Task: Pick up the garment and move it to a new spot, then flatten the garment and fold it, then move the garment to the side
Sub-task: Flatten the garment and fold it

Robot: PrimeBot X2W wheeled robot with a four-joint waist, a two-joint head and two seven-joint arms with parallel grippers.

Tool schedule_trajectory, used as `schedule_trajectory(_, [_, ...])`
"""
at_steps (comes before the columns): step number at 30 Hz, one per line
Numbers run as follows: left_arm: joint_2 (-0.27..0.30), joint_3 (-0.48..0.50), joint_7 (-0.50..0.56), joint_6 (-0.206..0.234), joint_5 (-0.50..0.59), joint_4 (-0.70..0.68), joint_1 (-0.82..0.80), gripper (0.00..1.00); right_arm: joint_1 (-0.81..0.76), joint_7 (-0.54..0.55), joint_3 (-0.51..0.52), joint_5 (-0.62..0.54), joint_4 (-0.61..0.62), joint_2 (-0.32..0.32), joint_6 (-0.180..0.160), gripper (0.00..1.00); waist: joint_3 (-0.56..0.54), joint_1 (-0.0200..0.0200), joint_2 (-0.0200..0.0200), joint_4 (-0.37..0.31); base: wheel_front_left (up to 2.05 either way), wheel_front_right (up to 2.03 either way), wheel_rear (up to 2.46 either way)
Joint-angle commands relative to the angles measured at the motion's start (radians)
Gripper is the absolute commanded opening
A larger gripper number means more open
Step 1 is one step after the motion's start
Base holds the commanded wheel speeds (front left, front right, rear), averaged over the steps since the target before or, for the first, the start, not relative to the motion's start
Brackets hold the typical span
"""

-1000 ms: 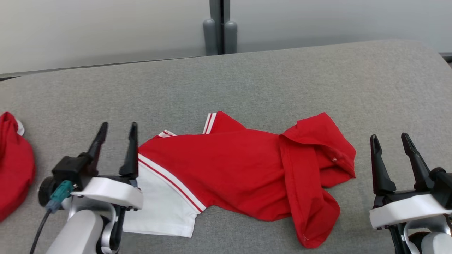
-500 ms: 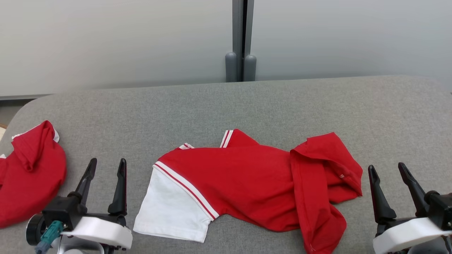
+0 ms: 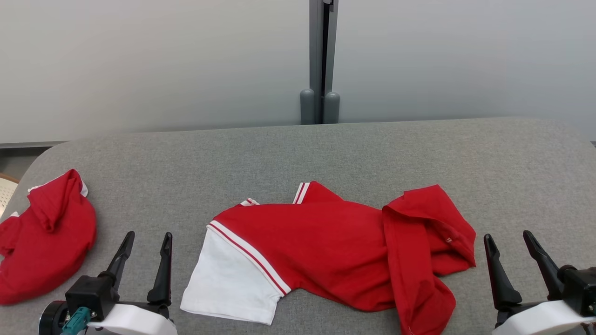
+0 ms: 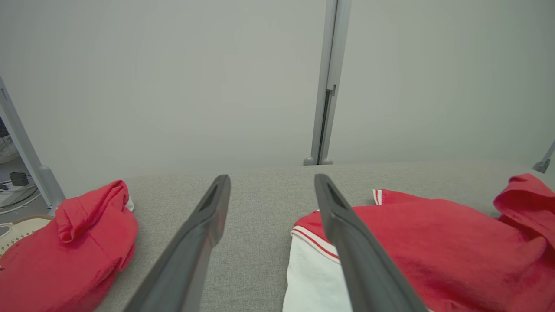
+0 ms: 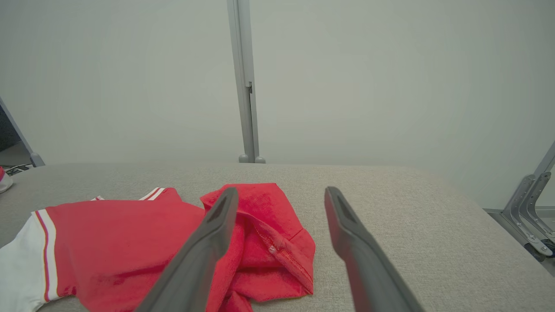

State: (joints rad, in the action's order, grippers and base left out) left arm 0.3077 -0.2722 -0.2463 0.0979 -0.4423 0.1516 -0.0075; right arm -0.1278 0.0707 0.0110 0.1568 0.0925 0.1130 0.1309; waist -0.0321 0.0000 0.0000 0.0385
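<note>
A red garment with a white sleeve and red-white stripes (image 3: 326, 251) lies crumpled on the grey table (image 3: 298, 153), its right end bunched in folds (image 5: 264, 229). The same garment (image 4: 425, 242) shows to the right of my left fingers (image 4: 342, 229). My left gripper (image 3: 146, 239) is open at the lower left, just left of the white sleeve, holding nothing. At the lower right my right gripper (image 3: 507, 239) stands open and empty, right of the bunched end. Both are apart from the cloth.
A second red garment (image 3: 44, 242) lies bunched at the table's left edge, also seen as a red heap (image 4: 73, 251). A grey post (image 3: 320, 60) and a pale wall stand behind the table. Metal brackets (image 5: 531, 208) sit off the table's right side.
The head camera has tilted up, so the table and garments sit lower in the picture. Both grippers have drawn back toward the bottom edge, still open.
</note>
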Motion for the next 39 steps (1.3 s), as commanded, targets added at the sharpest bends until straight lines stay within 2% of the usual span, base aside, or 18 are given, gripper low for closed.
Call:
schedule_trajectory(1, [0.008, 0.002, 0.003, 0.006, -0.004, -0.003, 0.001, 1.0, -0.006, -0.001, 0.0, -0.001, 0.005, -0.001, 0.0, 1.0, 0.001, 0.0, 0.0, 0.001, 0.0, 0.0, 0.0])
schedule_trajectory(14, [0.016, -0.015, 0.021, 0.019, 0.01, -0.022, -0.022, 1.0, -0.008, -0.002, 0.0, -0.001, -0.006, -0.016, 0.0, 1.0, 0.004, 0.0, 0.0, 0.017, 0.0, 0.0, 0.0])
schedule_trajectory(18, [0.014, -0.025, 0.029, 0.023, 0.015, -0.034, -0.034, 1.0, -0.028, 0.019, -0.047, 0.006, -0.025, -0.019, 0.0, 1.0, 0.013, 0.0, 0.0, 0.029, 0.0, 0.0, 0.0])
schedule_trajectory(28, [-0.009, -0.054, 0.024, 0.02, 0.032, -0.046, -0.093, 1.0, -0.046, 0.065, -0.239, 0.017, -0.15, -0.021, 0.0, 1.0, 0.075, 0.0, 0.0, 0.073, 0.0, 0.0, 0.0])
schedule_trajectory(33, [-0.021, -0.069, 0.016, 0.009, 0.04, -0.03, -0.128, 1.0, -0.022, 0.066, -0.239, -0.079, -0.209, -0.013, 0.0, 1.0, 0.105, 0.0, 0.0, 0.093, 0.0, 0.0, 0.0])
schedule_trajectory(34, [-0.021, -0.07, 0.014, 0.009, 0.04, -0.028, -0.133, 1.0, -0.019, 0.064, -0.227, -0.091, -0.215, -0.02, 0.0, 0.93, 0.11, 0.0, 0.0, 0.095, 0.0, 0.0, 0.0])
schedule_trajectory(36, [-0.024, -0.071, 0.01, 0.008, 0.042, -0.023, -0.141, 1.0, -0.012, 0.069, -0.207, -0.112, -0.223, -0.028, 0.0, 0.24, 0.12, 0.0, 0.0, 0.098, 0.0, 0.0, 0.0])
schedule_trajectory(37, [-0.025, -0.072, 0.008, 0.006, 0.043, -0.019, -0.145, 1.0, -0.009, 0.066, -0.195, -0.117, -0.222, -0.032, 0.0, 0.0, 0.123, 0.0, 0.0, 0.099, 0.0, 0.0, 0.0])
schedule_trajectory(39, [-0.026, -0.072, 0.005, 0.004, 0.046, -0.015, -0.154, 1.0, 0.002, 0.055, -0.179, -0.116, -0.206, -0.041, 0.0, 0.0, 0.133, 0.0, 0.0, 0.102, 0.0, 0.0, 0.0])
